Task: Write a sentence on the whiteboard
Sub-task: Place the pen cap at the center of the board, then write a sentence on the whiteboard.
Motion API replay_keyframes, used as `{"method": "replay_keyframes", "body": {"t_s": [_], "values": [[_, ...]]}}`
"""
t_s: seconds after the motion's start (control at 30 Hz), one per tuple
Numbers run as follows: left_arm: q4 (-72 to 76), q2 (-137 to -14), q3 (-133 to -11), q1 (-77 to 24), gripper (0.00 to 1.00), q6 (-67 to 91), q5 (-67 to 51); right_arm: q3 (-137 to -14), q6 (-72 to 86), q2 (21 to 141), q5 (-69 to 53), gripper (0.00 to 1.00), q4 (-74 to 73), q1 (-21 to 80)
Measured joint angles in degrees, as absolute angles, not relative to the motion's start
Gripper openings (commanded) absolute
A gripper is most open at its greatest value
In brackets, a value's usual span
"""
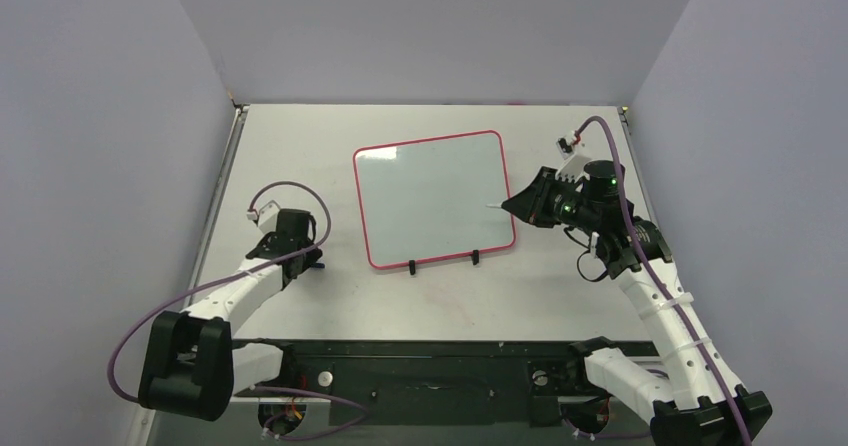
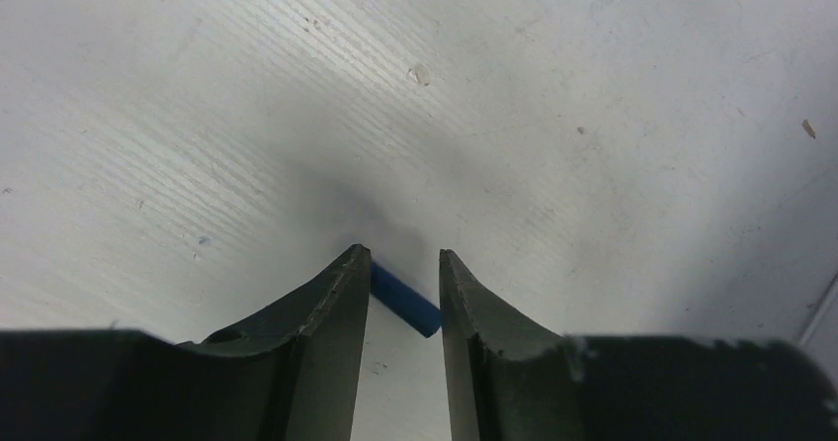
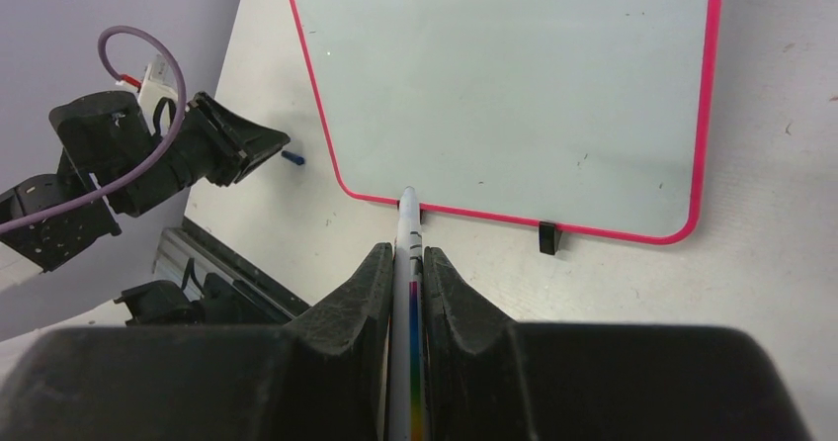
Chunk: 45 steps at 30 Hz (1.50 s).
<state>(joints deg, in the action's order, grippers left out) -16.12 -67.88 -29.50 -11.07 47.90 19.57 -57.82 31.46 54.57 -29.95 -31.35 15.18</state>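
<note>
My right claw point(image 3: 407, 255) is clamped on a marker point(image 3: 407, 225), jaws pressed against its barrel, and the uncapped white tip pokes out ahead. The tip sits over the right-hand edge of the whiteboard point(image 1: 435, 196), close by the pink frame. From the wrist view I cannot tell whether it touches the surface or hangs just above it.

The board lies flat in the middle of the table point(image 1: 290, 146) with its two black feet on the side nearest me. Its glossy face is blank apart from a few specks. I judge the writing has not begun; this is the approach, pen in hand.

Across the table my left claw point(image 2: 403, 255) rests low with its jaws apart. A small blue cap point(image 2: 405, 303) lies on the table between the tips, not gripped as far as I can see.

Next I should carry the tip over to the far left corner. Then I lower it until it just meets the surface and press lightly, so the board does not slide as I write.
</note>
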Motion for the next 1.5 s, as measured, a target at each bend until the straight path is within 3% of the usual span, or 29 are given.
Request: {"method": "replay_keyframes", "body": {"t_s": [0.33,0.47,0.73,1.0,1.5], "values": [[-17.15,-67.51,-29.5,-11.07,0.54,49.74,20.58,-57.82,30.28,54.52,-28.97,0.0,-32.75,15.42],[-17.61,-63.37,-29.89,-10.44,0.58,48.71,19.86,-57.82,30.0,54.17,-28.49,0.0,-33.69,15.42],[-18.81,-61.19,-40.34,-3.49,0.59,39.99,9.65,-57.82,29.74,52.53,-27.33,0.0,-34.83,15.49],[-14.48,-65.06,-51.88,-2.9,0.59,29.12,-5.56,-57.82,29.85,51.55,-25.3,0.0,-34.98,17.04],[-10.7,-92.01,-77.87,-5.72,0.57,19.68,-22.83,-57.84,32.16,50.59,-20.1,0.0,-35.9,20.4]]}}
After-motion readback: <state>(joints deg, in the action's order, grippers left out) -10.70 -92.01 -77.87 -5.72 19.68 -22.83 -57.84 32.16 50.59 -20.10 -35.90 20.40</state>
